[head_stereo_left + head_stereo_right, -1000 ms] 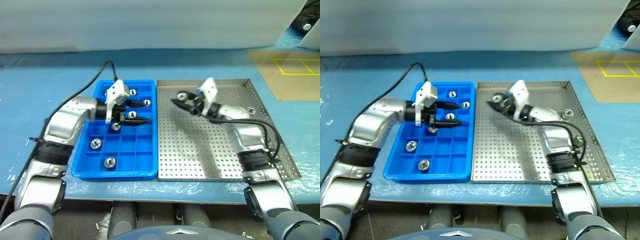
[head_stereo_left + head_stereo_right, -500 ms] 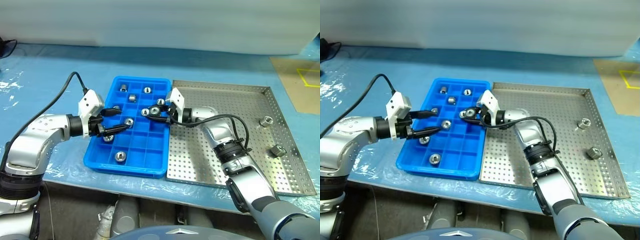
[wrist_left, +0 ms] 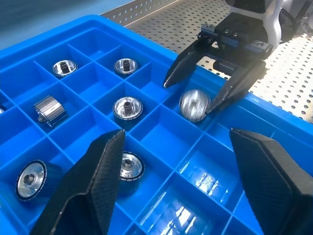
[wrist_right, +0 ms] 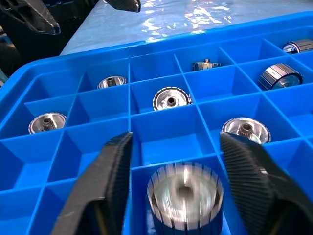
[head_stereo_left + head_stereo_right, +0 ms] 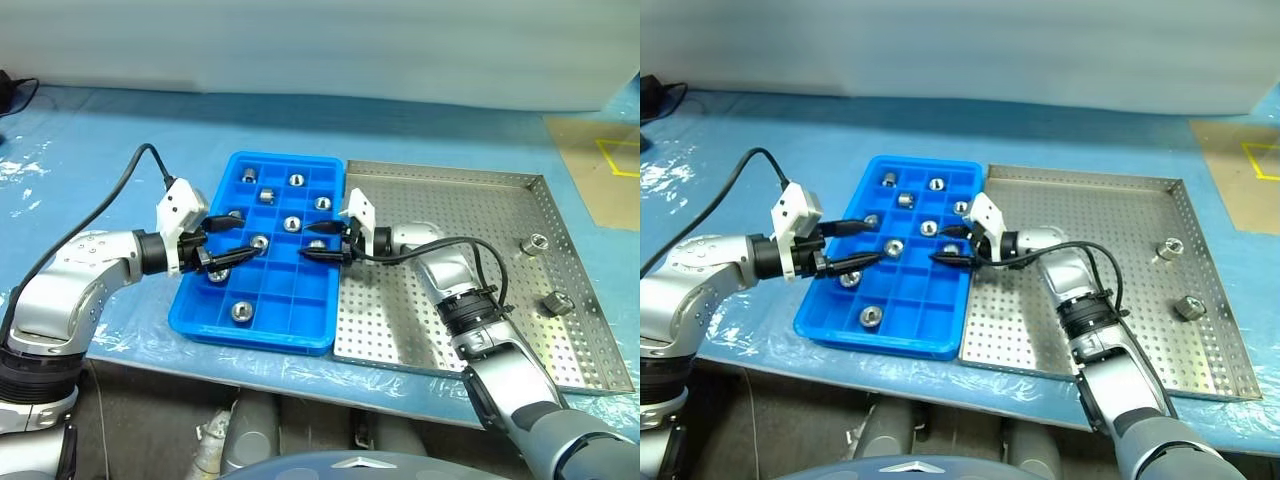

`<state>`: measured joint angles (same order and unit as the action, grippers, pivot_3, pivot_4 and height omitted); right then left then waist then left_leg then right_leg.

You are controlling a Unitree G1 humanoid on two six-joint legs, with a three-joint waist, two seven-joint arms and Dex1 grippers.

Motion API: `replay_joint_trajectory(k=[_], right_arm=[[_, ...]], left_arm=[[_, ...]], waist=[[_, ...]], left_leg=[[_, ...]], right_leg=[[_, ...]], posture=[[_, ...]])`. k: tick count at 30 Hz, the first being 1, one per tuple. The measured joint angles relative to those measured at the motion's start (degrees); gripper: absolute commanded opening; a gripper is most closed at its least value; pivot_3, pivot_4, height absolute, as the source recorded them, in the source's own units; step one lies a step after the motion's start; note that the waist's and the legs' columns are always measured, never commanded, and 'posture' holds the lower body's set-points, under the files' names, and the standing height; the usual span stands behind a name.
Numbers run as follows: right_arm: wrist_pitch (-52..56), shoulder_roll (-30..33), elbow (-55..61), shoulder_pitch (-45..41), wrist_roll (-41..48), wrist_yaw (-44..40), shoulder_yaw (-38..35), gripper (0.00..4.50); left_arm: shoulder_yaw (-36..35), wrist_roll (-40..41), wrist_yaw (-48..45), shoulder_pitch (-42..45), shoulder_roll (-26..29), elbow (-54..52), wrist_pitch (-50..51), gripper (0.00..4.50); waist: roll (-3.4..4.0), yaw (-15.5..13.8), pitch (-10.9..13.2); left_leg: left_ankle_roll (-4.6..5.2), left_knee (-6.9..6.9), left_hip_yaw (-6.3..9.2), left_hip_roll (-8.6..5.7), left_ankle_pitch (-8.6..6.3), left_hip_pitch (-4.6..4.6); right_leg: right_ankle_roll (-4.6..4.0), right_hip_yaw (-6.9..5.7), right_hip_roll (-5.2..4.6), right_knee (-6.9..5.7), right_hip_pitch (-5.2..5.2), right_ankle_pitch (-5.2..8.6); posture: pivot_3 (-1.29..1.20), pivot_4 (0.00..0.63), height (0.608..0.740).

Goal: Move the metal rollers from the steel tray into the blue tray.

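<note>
Right claw (image 5: pixel 322 246) over blue tray (image 5: pixel 215 318), near edge next to steel tray (image 5: pixel 480 345); fingers apart, roller (image 4: pixel 185 195) between them, blurred, in a compartment, no firm grip seen. Left claw (image 5: pixel 226 244) wide open, empty, above tray's opposite side. Other metal rollers sitting singly in compartments, e.g. (image 5: pixel 241 312), (image 5: pixel 291 224), (image 5: pixel 266 196). Two more left on steel tray's far right, (image 5: pixel 535 241) & (image 5: pixel 556 302). Trays side by side, touching, on blue worktop (image 5: pixel 90 140).
</note>
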<state>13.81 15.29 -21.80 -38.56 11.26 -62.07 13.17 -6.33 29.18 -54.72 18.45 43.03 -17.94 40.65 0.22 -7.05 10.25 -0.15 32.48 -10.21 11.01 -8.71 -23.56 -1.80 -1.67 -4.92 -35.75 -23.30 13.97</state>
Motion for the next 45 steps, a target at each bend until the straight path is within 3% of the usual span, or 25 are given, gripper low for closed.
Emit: replay_joint_trajectory(k=[9, 16, 23, 31, 38, 45], right_arm=[[0.92, 1.05, 0.69, -0.02, 0.42, 2.89, -2.33, 3.58], [6.66, 7.23, 10.38, 0.92, 5.21, 6.20, -11.08, 3.58], [11.38, 16.23, 21.07, 14.36, 6.07, 12.89, -20.15, 3.58], [13.47, 19.10, 27.42, 32.87, 8.45, 22.15, -36.81, 3.58], [13.00, 18.92, 30.30, 40.40, 9.13, 26.31, -39.77, 3.58], [10.30, 18.32, 25.04, 40.92, 8.65, 28.50, -39.29, 3.58]], left_arm=[[2.80, -0.03, -1.72, 4.72, -0.48, 2.78, -0.90, 3.60], [10.71, -2.40, -4.94, 15.67, -8.08, 13.28, -6.72, 3.60], [18.13, -6.52, -11.50, 24.25, -16.95, 26.48, -14.46, 3.60], [20.90, -9.17, -17.85, 29.74, -24.48, 37.54, -20.65, 3.60], [21.95, -10.94, -21.07, 31.60, -28.12, 42.44, -24.28, 3.60], [21.89, -11.72, -21.22, 31.60, -29.18, 42.99, -24.71, 3.60]], waist=[[0.00, -0.05, 0.00], [-0.02, 0.35, -0.02], [-0.06, 3.17, -0.04], [-0.02, 7.27, -0.06], [0.01, 10.45, -0.08], [0.03, 11.08, -0.09]], left_leg=[[-0.04, 0.01, -0.01, -0.05, 0.03, -0.01], [-0.04, 0.07, -0.03, -0.08, 0.03, 0.02], [0.26, 0.09, -0.06, -0.17, 0.05, 0.00], [0.58, 0.24, -0.13, -0.07, -0.13, 0.06], [0.46, 0.43, -0.15, -0.07, -0.27, 0.37], [0.86, 0.53, -0.14, -0.09, -0.33, 0.23]], right_leg=[[0.00, 0.00, -0.01, -0.01, 0.02, 0.00], [0.02, 0.07, 0.00, -0.02, 0.06, -0.01], [0.07, 0.17, 0.03, 0.01, 0.08, -0.04], [0.05, 0.28, 0.32, 0.09, 0.11, -0.03], [0.06, 0.35, 0.33, 0.08, 0.44, -0.04], [0.06, 0.35, 0.29, 0.25, 0.47, -0.05]], posture=[[0.07, 0.150, 0.740], [-0.14, 0.150, 0.740], [-0.34, 0.150, 0.740], [-0.48, 0.150, 0.740], [-0.51, 0.150, 0.740], [-0.47, 0.150, 0.740]])
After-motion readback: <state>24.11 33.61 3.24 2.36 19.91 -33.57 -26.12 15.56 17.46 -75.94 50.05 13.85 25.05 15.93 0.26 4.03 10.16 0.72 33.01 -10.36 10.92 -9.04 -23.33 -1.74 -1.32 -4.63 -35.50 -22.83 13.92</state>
